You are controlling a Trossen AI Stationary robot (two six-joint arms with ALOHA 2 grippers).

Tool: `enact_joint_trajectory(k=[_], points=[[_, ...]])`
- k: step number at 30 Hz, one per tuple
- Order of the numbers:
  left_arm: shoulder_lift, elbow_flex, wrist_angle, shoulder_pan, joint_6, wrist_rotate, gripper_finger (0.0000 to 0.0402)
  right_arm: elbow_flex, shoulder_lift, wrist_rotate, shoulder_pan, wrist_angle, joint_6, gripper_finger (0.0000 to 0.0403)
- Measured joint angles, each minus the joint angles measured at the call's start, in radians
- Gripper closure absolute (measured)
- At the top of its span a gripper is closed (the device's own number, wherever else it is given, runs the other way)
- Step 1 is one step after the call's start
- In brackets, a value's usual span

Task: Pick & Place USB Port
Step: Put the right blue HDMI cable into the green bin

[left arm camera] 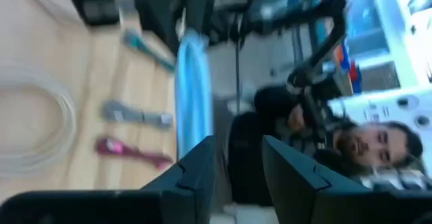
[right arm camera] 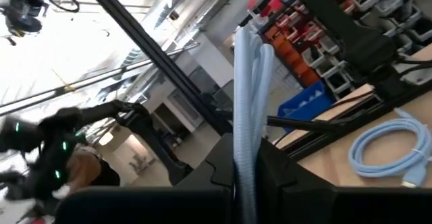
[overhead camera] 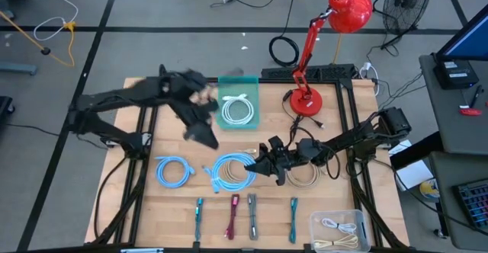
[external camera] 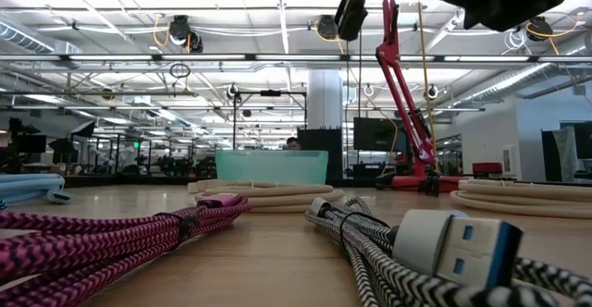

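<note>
Right tool (overhead camera: 258, 164) clamped on pale-blue coiled cable (overhead camera: 232, 171) (strands upright between fingers); teal bin (overhead camera: 239, 104) at 12 o'clock; left tool (overhead camera: 204, 135) apart, nearer.

A grey floor (overhead camera: 175, 13) with dark seams surrounds the wooden table (overhead camera: 335, 196). Beyond the table, a fan (overhead camera: 404, 1) stands; ceiling pipes (external camera: 277, 57) run overhead.

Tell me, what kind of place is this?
Probably a robotics lab or workshop: two dark robot arms at a wooden table strewn with coiled light-blue cables, under an open industrial ceiling with exposed pipes.
</note>
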State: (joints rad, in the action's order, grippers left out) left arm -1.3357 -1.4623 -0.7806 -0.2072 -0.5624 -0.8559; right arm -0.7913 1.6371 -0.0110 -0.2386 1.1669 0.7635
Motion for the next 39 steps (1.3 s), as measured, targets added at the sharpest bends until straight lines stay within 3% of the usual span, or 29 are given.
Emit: enact_joint_trajectory(k=[3,6,10,13,17,22,28,30,35,39], points=[[0.087,0.0,0.005,-0.058,0.088,0.076,0.0276,0.001,0.0,0.012,0.002,0.019,0.011,0.0393],[0.191,-0.002,-0.022,-0.033,0.252,0.279,0.0283,0.001,-0.004,0.003,0.04,0.044,0.037,0.0393],[0.264,0.0,-0.104,0.14,0.442,0.649,0.03,0.0,-0.026,0.002,0.146,0.027,0.11,0.0393],[0.263,0.046,-0.05,0.308,0.516,0.876,0.0308,-0.026,-0.026,-0.044,0.241,0.024,0.192,0.0393],[0.181,0.144,0.03,0.477,0.573,1.16,0.0309,-0.091,-0.028,-0.073,0.33,0.0,0.248,0.0393],[0.001,0.169,0.002,0.648,0.598,1.756,0.0309,-0.137,-0.027,-0.039,0.403,-0.068,0.333,0.0393],[-0.235,0.168,0.109,0.758,0.897,2.303,0.0309,-0.144,-0.026,0.04,0.459,-0.149,0.463,0.0392],[-0.294,0.168,0.132,0.749,0.975,2.379,0.0309,-0.144,-0.026,0.041,0.469,-0.147,0.481,0.039],[-0.394,0.168,0.125,0.701,1.005,2.419,0.0309,-0.144,-0.026,0.034,0.452,-0.137,0.471,0.0391],[-0.399,0.167,0.133,0.673,1.066,2.429,0.0309,-0.144,-0.027,0.015,0.415,-0.121,0.434,0.0391]])
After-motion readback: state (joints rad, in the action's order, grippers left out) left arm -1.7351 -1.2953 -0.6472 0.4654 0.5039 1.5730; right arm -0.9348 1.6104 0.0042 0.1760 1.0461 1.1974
